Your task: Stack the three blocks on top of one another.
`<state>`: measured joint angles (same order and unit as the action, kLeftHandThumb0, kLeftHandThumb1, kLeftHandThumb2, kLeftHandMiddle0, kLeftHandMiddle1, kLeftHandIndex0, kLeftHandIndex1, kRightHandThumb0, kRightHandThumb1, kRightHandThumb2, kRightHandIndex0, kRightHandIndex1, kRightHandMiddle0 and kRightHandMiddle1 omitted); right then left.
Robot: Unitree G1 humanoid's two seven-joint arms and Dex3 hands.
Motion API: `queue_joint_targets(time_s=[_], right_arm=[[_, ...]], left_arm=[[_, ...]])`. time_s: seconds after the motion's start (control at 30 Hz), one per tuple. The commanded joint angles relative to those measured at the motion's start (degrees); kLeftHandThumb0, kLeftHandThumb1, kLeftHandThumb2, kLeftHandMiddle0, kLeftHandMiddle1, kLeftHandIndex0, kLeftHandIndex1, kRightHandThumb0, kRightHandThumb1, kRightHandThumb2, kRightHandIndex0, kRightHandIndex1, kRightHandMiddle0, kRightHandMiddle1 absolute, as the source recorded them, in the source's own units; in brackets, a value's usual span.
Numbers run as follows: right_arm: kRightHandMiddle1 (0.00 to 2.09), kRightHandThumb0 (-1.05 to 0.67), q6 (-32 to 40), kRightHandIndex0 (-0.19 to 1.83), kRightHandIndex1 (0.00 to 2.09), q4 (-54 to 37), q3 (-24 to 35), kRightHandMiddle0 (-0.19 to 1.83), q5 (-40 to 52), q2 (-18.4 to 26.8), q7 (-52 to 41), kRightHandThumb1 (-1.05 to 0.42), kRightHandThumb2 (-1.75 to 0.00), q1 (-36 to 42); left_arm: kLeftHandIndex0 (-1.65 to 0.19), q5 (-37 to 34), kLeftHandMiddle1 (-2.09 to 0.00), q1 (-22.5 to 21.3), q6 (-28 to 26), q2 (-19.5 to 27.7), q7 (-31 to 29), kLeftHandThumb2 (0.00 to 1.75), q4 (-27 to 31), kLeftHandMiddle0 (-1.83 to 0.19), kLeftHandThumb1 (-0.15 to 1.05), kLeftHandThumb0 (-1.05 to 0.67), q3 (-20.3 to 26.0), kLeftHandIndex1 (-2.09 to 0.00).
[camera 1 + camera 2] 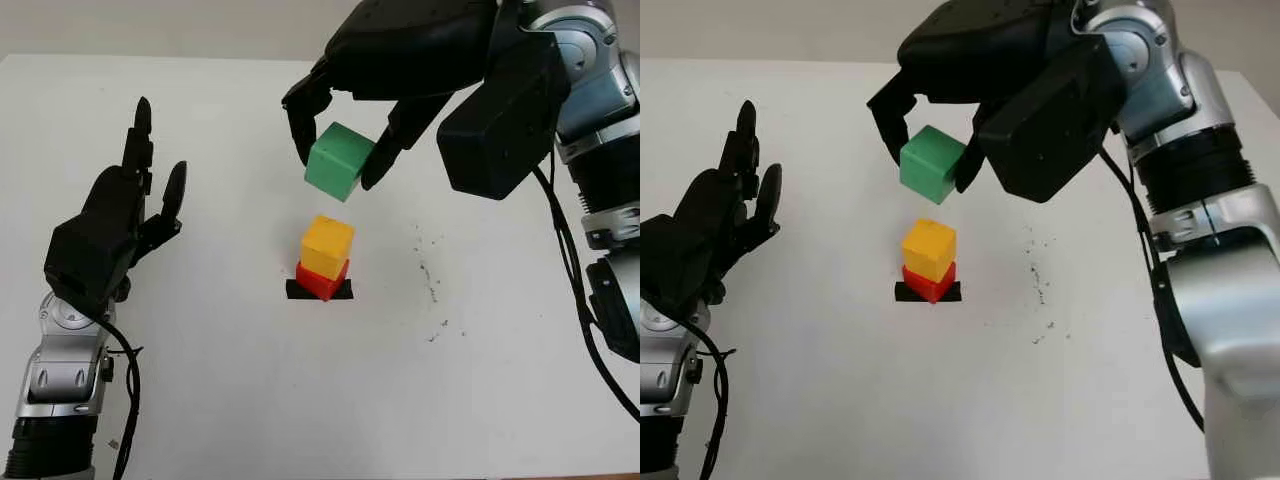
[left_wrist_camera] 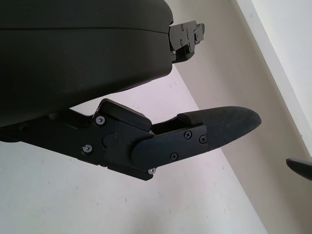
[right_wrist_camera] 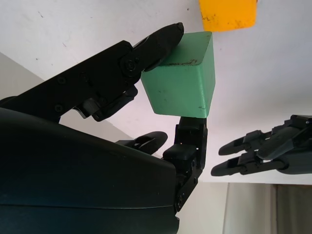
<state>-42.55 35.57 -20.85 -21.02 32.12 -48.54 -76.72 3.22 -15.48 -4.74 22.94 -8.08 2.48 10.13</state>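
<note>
My right hand [image 1: 338, 160] is shut on a green block [image 1: 339, 160], pinched between its black fingers and held in the air, tilted, a little above and behind the stack. In the right wrist view the green block [image 3: 181, 75] sits between the fingertips. On the table, a yellow block [image 1: 327, 246] sits on a red block [image 1: 321, 279], which rests on a black tape mark [image 1: 320, 290]. My left hand [image 1: 125, 220] is open at the left, raised above the table, well apart from the blocks.
The white table [image 1: 220, 380] spreads all around the stack. Small dark specks [image 1: 430, 270] lie to the right of it. My right forearm [image 1: 600, 150] comes in along the right edge, with a black cable hanging from it.
</note>
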Motion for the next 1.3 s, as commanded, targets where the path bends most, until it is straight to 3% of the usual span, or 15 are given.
queue_joint_targets(time_s=[0.0, 0.33, 0.73, 1.27], right_arm=[[1.30, -0.47, -0.3, 0.44, 0.00, 0.5, -0.2, 0.55, 0.5, 0.0, -1.1, -0.87, -0.06, -1.8], [1.39, -0.43, -1.4, 0.38, 0.02, 0.7, -1.1, 0.48, 3.2, -0.4, -6.0, -0.91, -0.06, -0.5], [1.45, -0.48, 4.5, 0.36, 0.03, 1.0, -0.8, 0.49, 7.8, -1.1, -13.1, -0.90, -0.05, 0.6], [1.48, -0.48, 4.0, 0.35, 0.03, 0.9, -1.4, 0.45, 5.4, -2.0, -10.8, -0.92, -0.06, 2.3]], left_arm=[[0.19, -0.1, 0.00, -0.5, 0.4, -0.2, 0.4, 0.72, 0.0, 0.19, 1.05, -0.87, 0.1, 0.00], [0.19, 0.7, 0.00, -0.4, 0.5, 0.3, 0.3, 0.73, 0.1, 0.19, 1.05, -0.83, -0.1, 0.00], [0.19, 0.8, 0.00, 0.0, 1.7, -0.4, 0.3, 0.73, -0.7, 0.19, 1.05, -0.87, -0.5, 0.00], [0.19, 0.2, 0.00, 0.8, 1.8, -0.6, 0.1, 0.72, -0.1, 0.19, 1.05, -0.86, -0.2, 0.00]])
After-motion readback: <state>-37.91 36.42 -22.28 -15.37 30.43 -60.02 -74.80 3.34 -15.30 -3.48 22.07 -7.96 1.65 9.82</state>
